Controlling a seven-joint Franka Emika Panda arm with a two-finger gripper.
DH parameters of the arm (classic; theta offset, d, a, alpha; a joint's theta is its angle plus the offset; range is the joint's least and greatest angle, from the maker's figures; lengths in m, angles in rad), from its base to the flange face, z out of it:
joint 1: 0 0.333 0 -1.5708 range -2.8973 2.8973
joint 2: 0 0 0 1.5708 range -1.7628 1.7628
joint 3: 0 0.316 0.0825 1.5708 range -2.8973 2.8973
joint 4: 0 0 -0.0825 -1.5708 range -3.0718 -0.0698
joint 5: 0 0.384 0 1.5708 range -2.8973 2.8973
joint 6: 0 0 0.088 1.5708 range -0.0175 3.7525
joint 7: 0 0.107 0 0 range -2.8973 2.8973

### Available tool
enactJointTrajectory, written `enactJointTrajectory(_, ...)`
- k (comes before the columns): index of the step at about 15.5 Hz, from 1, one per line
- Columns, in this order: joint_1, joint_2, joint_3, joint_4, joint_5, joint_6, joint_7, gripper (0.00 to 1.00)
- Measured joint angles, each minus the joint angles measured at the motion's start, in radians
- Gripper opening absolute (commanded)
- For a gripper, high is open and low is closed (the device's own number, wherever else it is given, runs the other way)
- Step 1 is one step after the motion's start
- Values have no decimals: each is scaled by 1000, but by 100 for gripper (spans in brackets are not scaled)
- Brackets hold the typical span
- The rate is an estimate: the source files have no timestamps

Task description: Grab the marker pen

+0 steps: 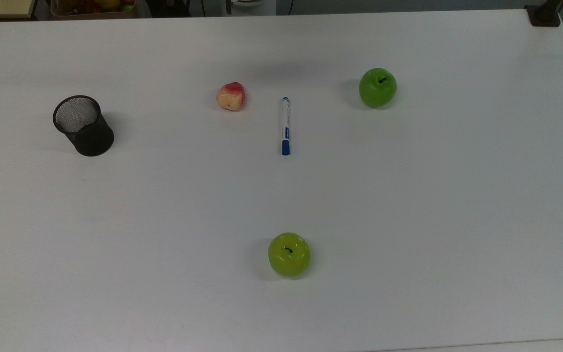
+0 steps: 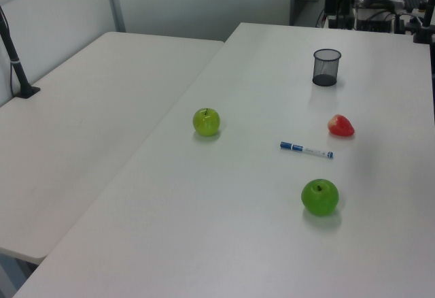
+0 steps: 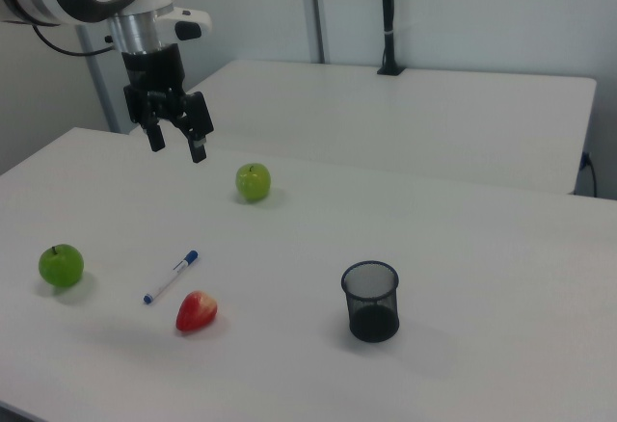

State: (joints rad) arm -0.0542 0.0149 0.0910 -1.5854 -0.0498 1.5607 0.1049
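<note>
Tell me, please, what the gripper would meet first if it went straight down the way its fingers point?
Probably bare table. The gripper hangs open, fingers down, high above it; the marker pen appears nearer the camera than that line, though depth is unclear.

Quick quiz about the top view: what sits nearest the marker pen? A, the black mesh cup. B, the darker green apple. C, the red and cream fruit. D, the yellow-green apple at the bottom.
C: the red and cream fruit lies just to the top view's left of the marker pen, closer than anything else.
</note>
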Motion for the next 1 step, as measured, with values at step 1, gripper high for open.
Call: enactJointTrajectory(1, 0, 0, 0, 0, 0, 0, 0, 100)
